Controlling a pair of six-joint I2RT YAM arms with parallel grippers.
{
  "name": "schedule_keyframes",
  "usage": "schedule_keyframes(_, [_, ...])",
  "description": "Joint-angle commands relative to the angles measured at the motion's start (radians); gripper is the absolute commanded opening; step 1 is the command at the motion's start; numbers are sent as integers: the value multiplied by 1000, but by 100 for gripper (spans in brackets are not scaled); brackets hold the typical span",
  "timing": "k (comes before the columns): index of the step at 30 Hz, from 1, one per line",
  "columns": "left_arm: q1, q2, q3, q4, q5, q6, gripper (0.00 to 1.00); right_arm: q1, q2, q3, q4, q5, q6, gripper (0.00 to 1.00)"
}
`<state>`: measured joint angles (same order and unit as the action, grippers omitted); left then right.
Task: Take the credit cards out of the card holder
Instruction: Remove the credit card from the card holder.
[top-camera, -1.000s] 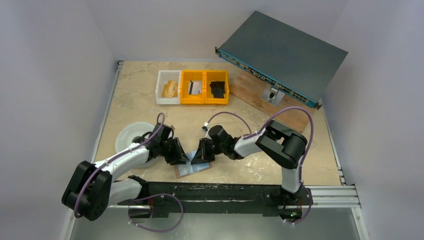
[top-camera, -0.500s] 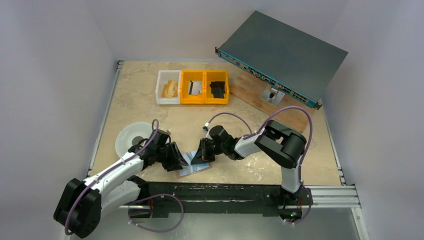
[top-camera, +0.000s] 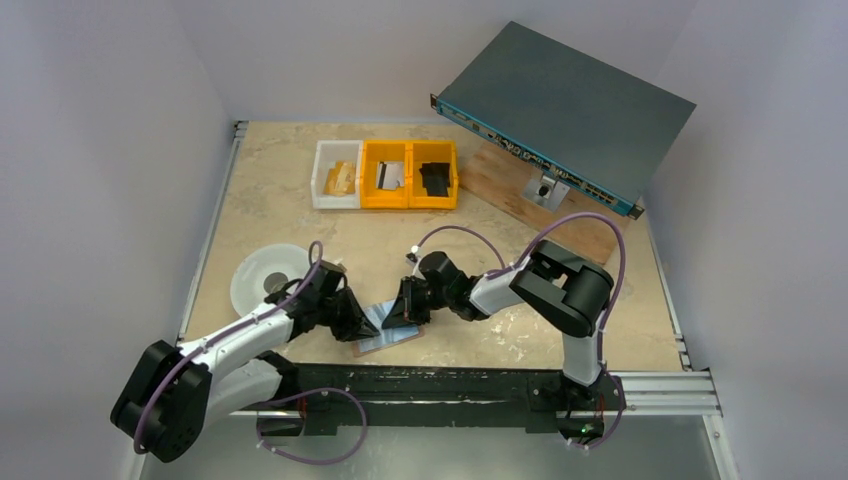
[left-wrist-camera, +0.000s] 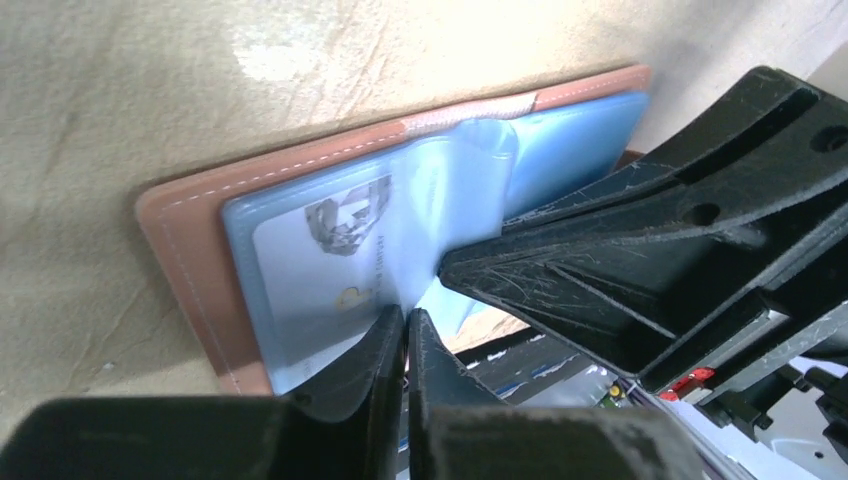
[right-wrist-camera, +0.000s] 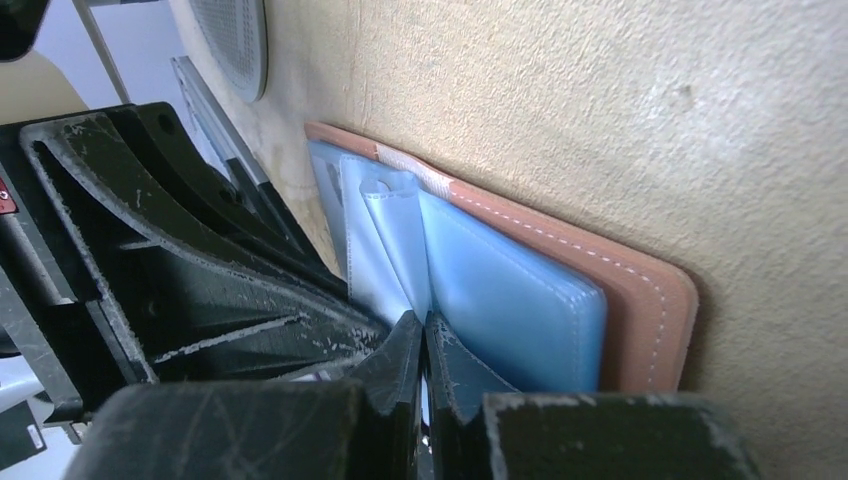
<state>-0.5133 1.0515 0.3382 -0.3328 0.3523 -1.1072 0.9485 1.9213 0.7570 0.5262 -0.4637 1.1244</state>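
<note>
The card holder (top-camera: 392, 341) lies open near the table's front edge, pinkish-tan with pale blue sleeves; it also shows in the left wrist view (left-wrist-camera: 180, 230) and the right wrist view (right-wrist-camera: 630, 285). A pale blue-silver credit card (left-wrist-camera: 320, 255) sits in a clear sleeve. My left gripper (top-camera: 365, 322) is shut, its tips (left-wrist-camera: 405, 318) pinching that card's edge. My right gripper (top-camera: 398, 312) faces it from the right, shut (right-wrist-camera: 425, 325) on a thin blue sleeve leaf that stands up from the holder. Yellowish-gold cards show in the white bin.
A white round disc (top-camera: 262, 272) lies left of the left arm. A white bin (top-camera: 337, 173) and two yellow bins (top-camera: 410, 172) stand at the back. A grey rack unit (top-camera: 565, 110) rests tilted on a wooden board (top-camera: 560, 215). A black rail (top-camera: 450, 385) runs along the front.
My left arm has swung its elbow left and lower, and its gripper has shifted slightly toward the front. A pale blue leaf now stands lifted between the two grippers. The right arm has barely moved.
</note>
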Motion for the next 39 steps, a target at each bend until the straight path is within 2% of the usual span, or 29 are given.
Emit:
schedule_keyframes(1, [-5,-43,25,-53,-74,13,0,2,-53,16,-163,57,-55,6])
schedule_keyframes(8, [-5,-87,118,-136,-94,87,0,3,-197,100,-350,136,-129,38])
schedule_keyframes(11, [-13,-78,141,-132,-81,103,0,1,-242,124,-418,176,-154,46])
schedule_keyframes(18, [-79,33,214,-66,-66,116,0,-17,-363,128,-570,309,-191,48])
schedule_keyframes(23, [-121,175,279,25,-54,112,15,-47,-475,74,-641,385,-196,48])
schedule_keyframes(30, [-134,356,382,102,-26,129,30,-60,-618,6,-711,447,-186,48])
schedule_keyframes(39, [-137,517,400,166,-14,121,35,-58,-645,-23,-712,461,-197,46])
